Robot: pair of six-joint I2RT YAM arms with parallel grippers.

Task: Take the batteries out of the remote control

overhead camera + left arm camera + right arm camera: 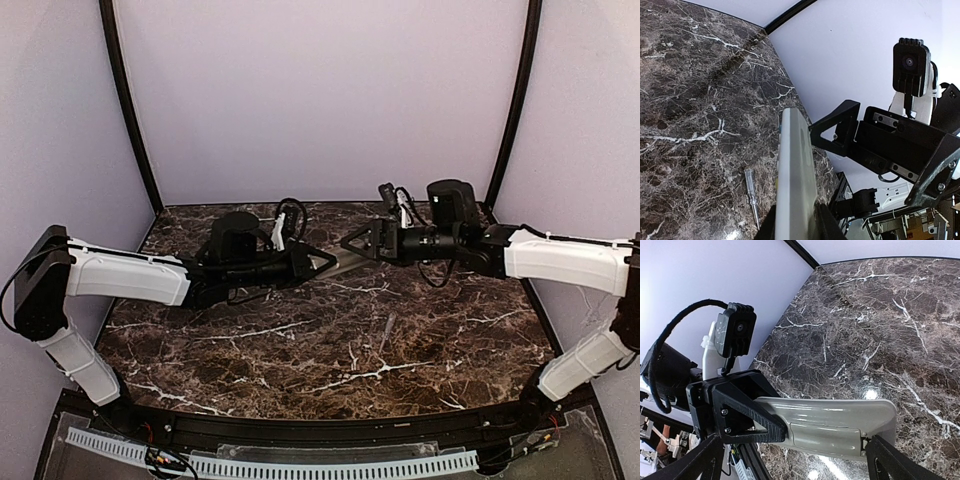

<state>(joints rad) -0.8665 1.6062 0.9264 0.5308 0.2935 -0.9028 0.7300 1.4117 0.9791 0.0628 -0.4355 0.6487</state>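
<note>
Holding the remote control (345, 262) above the table (300, 370), the left gripper (322, 264) has its jaws narrow and clamped on one end of it, just left of centre in the top view. Left wrist view: the remote (796, 175) runs edge-on up from the bottom centre, pinched between the two dark fingers (771, 227) at the bottom edge, white side facing frame left. Right wrist view: the plain grey back (840, 422) faces the camera across the lower middle, and the cover panel (827, 434) sits closed in it. The left gripper's black finger (747, 412) overlaps the remote's left end there. The right gripper (350, 243) sits just right of centre in the top view, jaws spread wide and holding nothing. Its own fingers (892, 465) show at the bottom corners of the right wrist view, with the remote's free end near the bottom-right one; contact cannot be told. A thin screwdriver-like tool (387, 331) lies on the table in the lower-right middle of the top view, well apart from both grippers
</note>
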